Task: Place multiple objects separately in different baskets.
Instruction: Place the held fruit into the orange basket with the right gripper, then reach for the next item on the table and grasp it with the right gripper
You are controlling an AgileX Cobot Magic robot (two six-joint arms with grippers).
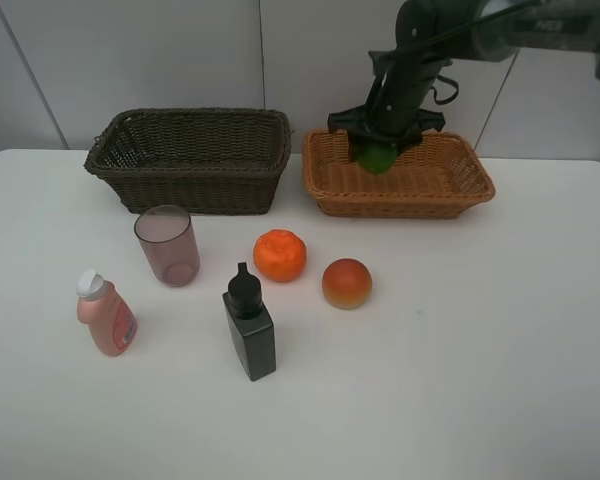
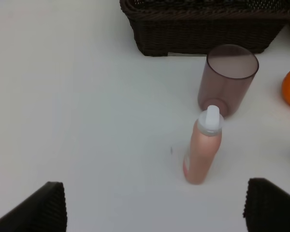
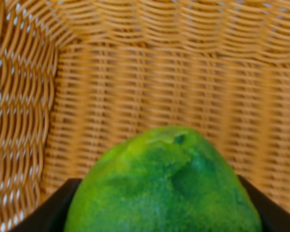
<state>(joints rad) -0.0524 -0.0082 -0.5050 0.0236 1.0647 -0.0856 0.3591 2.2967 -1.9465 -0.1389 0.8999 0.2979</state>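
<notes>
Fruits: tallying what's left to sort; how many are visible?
3: green fruit in the right end effector over the tan basket; tangerine and peach-like fruit on table. Dark basket partly hides its floor.

deeper basket (image 1: 195,185) left of shallower basket (image 1: 410,205), cup (image 1: 167,245) in front

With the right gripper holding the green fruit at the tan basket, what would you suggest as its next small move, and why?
Probably open the jaws. The right gripper is shut on the green fruit over the tan basket, with woven floor beneath it, so releasing should drop it in.
</notes>
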